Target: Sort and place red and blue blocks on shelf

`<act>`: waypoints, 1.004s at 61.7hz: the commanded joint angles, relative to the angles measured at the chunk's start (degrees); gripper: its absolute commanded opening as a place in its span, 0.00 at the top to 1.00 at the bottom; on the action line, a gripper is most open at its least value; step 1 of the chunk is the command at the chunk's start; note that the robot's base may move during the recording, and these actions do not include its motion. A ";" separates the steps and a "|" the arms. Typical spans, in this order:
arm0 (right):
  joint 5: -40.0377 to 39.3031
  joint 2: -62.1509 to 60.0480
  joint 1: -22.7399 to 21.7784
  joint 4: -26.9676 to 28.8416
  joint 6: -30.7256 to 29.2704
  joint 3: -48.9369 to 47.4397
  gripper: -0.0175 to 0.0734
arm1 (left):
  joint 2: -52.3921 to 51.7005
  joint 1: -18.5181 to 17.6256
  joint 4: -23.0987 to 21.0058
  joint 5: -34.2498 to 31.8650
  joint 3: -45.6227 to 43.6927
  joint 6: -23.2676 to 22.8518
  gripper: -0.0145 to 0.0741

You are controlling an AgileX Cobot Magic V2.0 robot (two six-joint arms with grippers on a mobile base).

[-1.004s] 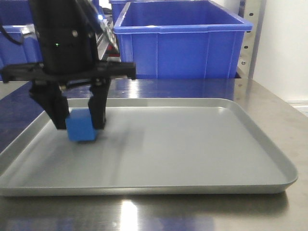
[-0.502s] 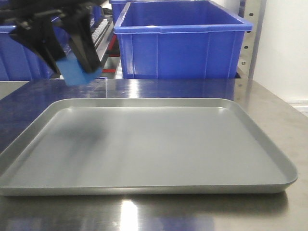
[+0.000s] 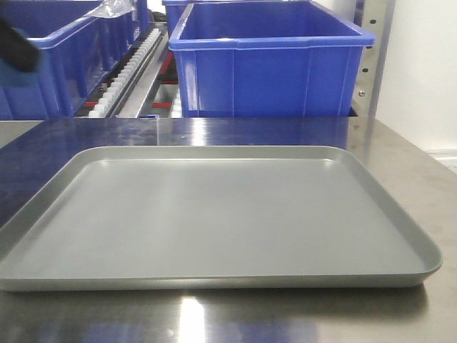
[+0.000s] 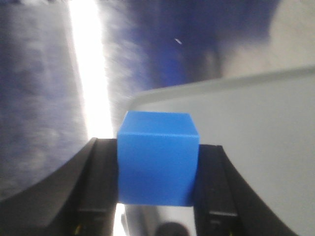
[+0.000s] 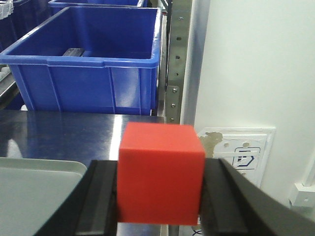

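Industrial storeroom: blue bins (image 3: 271,71), steel shelf (image 5: 175,59), stainless worktop (image 3: 400,153).

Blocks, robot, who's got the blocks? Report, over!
Left gripper shut on blue block. Right gripper shut on red block. Nothing seen in the way.

left gripper (image 4: 157,143), bottom of frame: two broad matte black fingers (image 4: 97,187), outer edges curving outward, tiny yellow marks low down. right gripper (image 5: 160,164): same black fingers (image 5: 101,196), flared outer edges.

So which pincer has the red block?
The right pincer does: it is shut on the red block. The left pincer grips the blue block instead.
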 commanded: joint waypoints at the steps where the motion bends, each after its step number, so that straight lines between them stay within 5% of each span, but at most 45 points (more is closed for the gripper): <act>1: -4.88 0.22 -0.42 -0.32 -0.16 -1.64 0.76 | -6.26 2.50 -0.39 -10.35 3.12 0.18 0.70; 11: -4.88 0.22 -0.42 -0.32 -0.16 -1.64 0.76 | -16.32 6.78 -0.30 -16.14 10.48 0.18 0.70; 36: -4.88 0.22 -0.42 -0.32 -0.16 -1.64 0.76 | -38.04 15.56 2.21 -16.01 15.85 0.18 0.70; 62: -4.88 0.22 -0.42 -0.32 -0.16 -1.64 0.76 | -40.02 16.53 2.46 -16.02 15.85 0.18 0.70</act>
